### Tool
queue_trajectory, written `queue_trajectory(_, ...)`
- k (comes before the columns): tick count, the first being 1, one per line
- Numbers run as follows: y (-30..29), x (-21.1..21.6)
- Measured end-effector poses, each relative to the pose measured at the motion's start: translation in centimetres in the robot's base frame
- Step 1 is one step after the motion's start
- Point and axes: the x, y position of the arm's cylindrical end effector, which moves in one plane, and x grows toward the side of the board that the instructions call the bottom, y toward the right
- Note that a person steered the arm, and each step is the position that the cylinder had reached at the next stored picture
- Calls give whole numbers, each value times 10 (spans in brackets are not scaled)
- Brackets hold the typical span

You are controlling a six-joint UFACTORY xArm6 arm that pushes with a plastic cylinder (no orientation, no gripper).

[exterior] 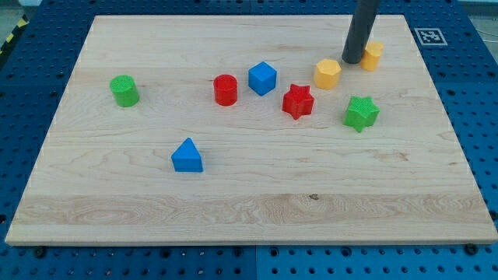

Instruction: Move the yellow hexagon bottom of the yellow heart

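The blue triangular plastic block [187, 155] lies nearest the view's bottom, on the pale wooden board [249, 210], well apart from my tip and far off toward the view's lower left of it. My tip [352, 60], the lower end of the straight dark rod, rests on the board near the view's top right. There is no hand or jaw on this rod, so nothing is open, closed or clamped; the tip grips nothing.

The yellow plastic hexagon block [327, 74] sits just beside my tip, on its left and slightly toward the view's bottom; whether they touch I cannot tell. The yellow plastic heart block [373, 56] sits just beside my tip on its right, partly hidden by the rod, so its shape is hard to make out. My tip stands between the two yellow blocks.

Below my tip and a little right is the green star-shaped block [361, 113]. Below and to its left is the red star-shaped block [297, 101]. Further left lie the blue cube [262, 78], then the red cylinder [226, 90], and far to the left the green cylinder [124, 91].
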Motion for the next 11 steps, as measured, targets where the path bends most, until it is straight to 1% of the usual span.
queue_trajectory(2, 31, 0)
queue_trajectory(3, 3, 5)
queue_trajectory(4, -76, 15)
queue_trajectory(5, -97, 36)
queue_trajectory(6, -69, 62)
queue_trajectory(7, -21, 75)
queue_trajectory(8, 16, 75)
queue_trajectory(10, -14, 75)
queue_trajectory(11, 29, 75)
